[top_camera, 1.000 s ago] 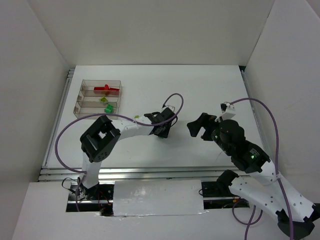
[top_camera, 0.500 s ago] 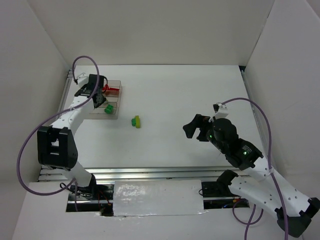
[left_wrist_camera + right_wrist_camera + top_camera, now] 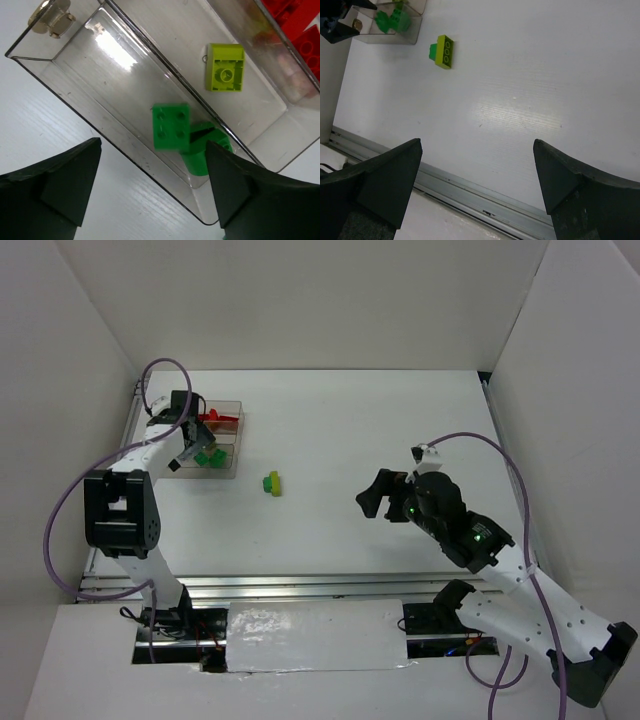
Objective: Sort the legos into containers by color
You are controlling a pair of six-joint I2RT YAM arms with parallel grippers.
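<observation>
The clear three-compartment tray [image 3: 237, 445] stands at the table's far left. My left gripper [image 3: 187, 447] hangs open just above its near compartment [image 3: 80, 70], where a dark green brick [image 3: 171, 126] and another green piece [image 3: 206, 152] lie. The middle compartment holds a yellow-green brick [image 3: 225, 67], and the far one holds red bricks [image 3: 295, 20]. A yellow-green and green pair [image 3: 272, 483] lies on the table right of the tray, also in the right wrist view [image 3: 442, 51]. My right gripper [image 3: 384, 495] hovers open and empty over the table's middle, well away from the pair.
White walls close in the table on three sides. A grey metal rail [image 3: 470, 197] runs along the near edge, and another borders the left side beside the tray [image 3: 128, 430]. Purple cables loop over both arms.
My left arm swung from the table's middle to the tray, and its jaws opened over the near compartment, letting go of a dark green brick. My right gripper drifted slightly left.
</observation>
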